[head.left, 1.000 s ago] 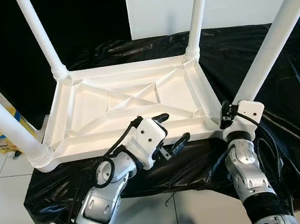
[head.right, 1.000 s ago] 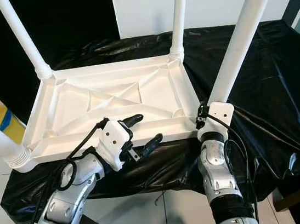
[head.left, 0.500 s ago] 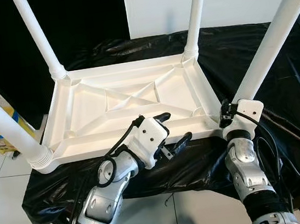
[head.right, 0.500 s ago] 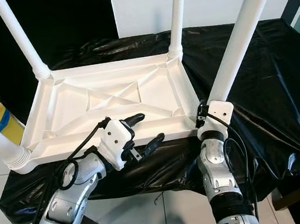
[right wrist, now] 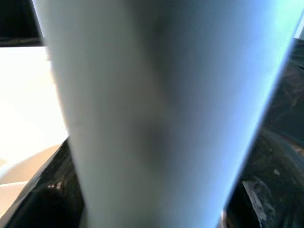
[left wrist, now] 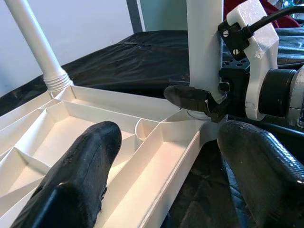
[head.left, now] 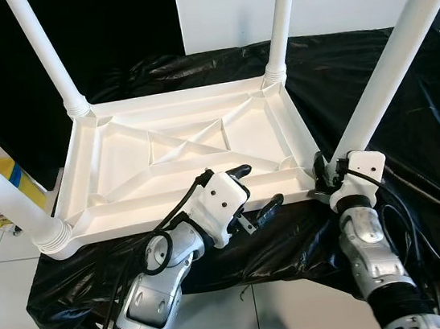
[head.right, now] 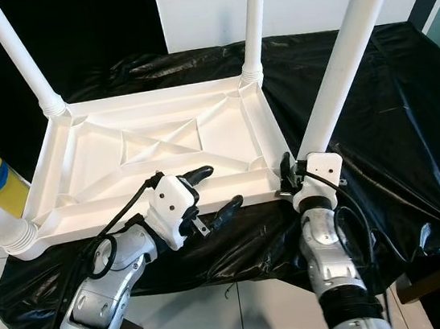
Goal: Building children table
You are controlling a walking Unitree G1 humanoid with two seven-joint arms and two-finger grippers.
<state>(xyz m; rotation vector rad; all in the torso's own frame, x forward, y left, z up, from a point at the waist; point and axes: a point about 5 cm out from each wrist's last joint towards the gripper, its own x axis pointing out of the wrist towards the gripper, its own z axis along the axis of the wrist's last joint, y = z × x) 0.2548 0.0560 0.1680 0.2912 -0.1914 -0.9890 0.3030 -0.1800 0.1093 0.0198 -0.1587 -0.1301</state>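
Your right claw (left wrist: pixel 202 102) clamps the near white plastic leg (head.left: pixel 390 69), left claw (head.left: pixel 248 192) gapes astride the upturned tabletop's rim (head.left: pixel 170 216); twist crooked and the leg could jam.

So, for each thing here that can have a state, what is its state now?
Tabletop: upside down on the black sheet, ribbed underside up.
Two far legs: upright in their corner sockets.
Near left leg: upright in its socket.
Near right leg: upright at its corner, base held by the right gripper.
Right gripper: shut on the near right leg.
Left gripper: open, fingers either side of the tabletop's near rim.
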